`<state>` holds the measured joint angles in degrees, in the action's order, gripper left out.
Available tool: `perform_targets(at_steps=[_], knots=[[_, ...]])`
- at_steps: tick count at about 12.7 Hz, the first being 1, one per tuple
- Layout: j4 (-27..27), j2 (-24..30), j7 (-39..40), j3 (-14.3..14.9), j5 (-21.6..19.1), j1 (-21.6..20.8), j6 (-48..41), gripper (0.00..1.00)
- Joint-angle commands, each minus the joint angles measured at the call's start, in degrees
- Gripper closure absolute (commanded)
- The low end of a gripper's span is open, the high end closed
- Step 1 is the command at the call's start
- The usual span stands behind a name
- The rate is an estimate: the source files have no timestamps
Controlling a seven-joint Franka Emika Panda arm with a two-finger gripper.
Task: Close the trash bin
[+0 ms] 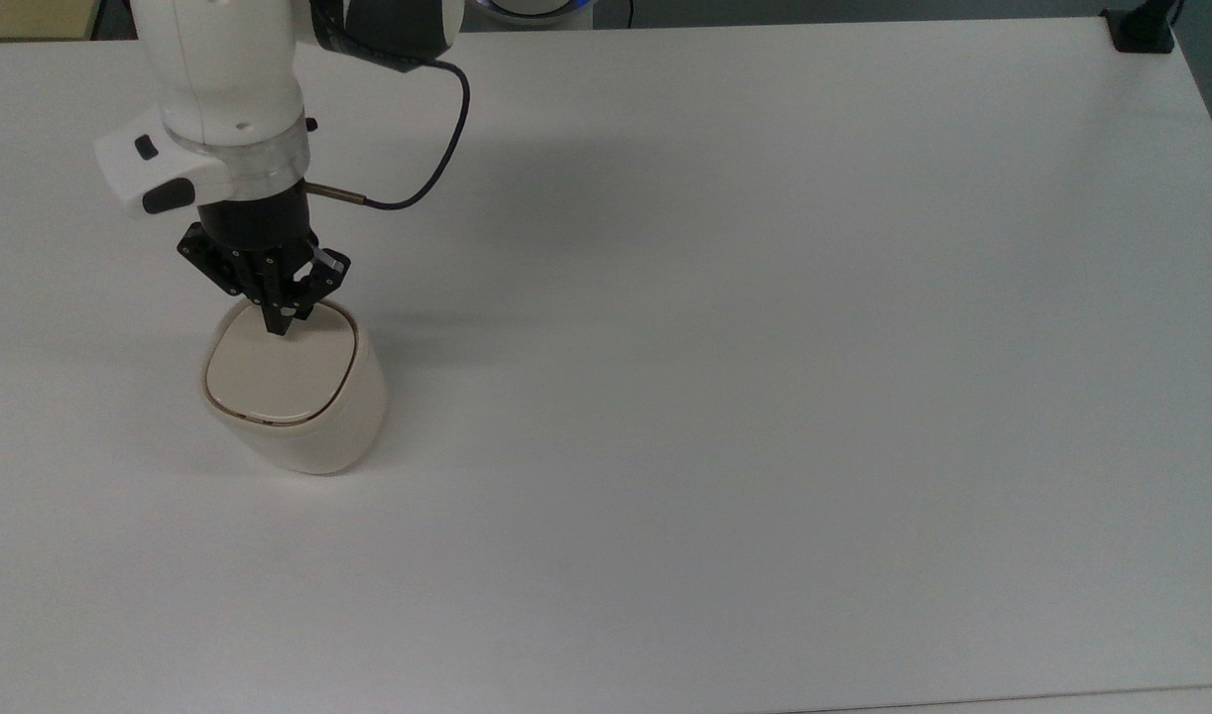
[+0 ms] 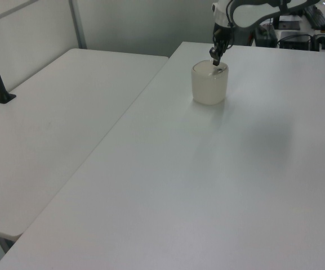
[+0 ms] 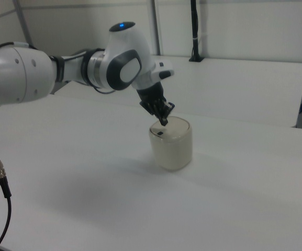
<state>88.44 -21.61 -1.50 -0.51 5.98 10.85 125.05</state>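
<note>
On the white table (image 1: 765, 397), toward the nine o'clock side of the top view, the trash bin (image 1: 294, 392) is standing upright, its cream body tapering downward and its flat lid (image 1: 279, 372) lying level inside a thin brown rim line. At the twelve o'clock edge of that lid, the gripper (image 1: 281, 325) is pointing down with its two black fingers drawn together into a single tip, holding nothing, and that tip is sitting at or just above the lid surface; contact cannot be judged. A dark cable (image 1: 432, 149) is looping from the arm's wrist out toward three o'clock in the top view.

In the left view, the trash bin (image 2: 209, 84) is sitting toward one o'clock, with the gripper (image 2: 216, 58) coming down onto its far rim. A second white table (image 2: 49, 129) is lying alongside toward nine o'clock.

In the right view, the trash bin (image 3: 171, 144) is standing near the centre, a small black latch tab (image 3: 160, 133) showing on its lid, and the gripper (image 3: 164, 119) is hanging directly above that tab.
</note>
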Motion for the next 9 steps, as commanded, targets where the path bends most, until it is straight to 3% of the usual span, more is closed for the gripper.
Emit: perform_targets(at_steps=[1, 9], knots=[[-0.7, 6.3, 0.5, -0.1, -3.5, -3.7, -7.0, 1.0], [-0.3, 14.0, 0.7, 0.3, -2.6, -11.5, -22.8, 1.0]])
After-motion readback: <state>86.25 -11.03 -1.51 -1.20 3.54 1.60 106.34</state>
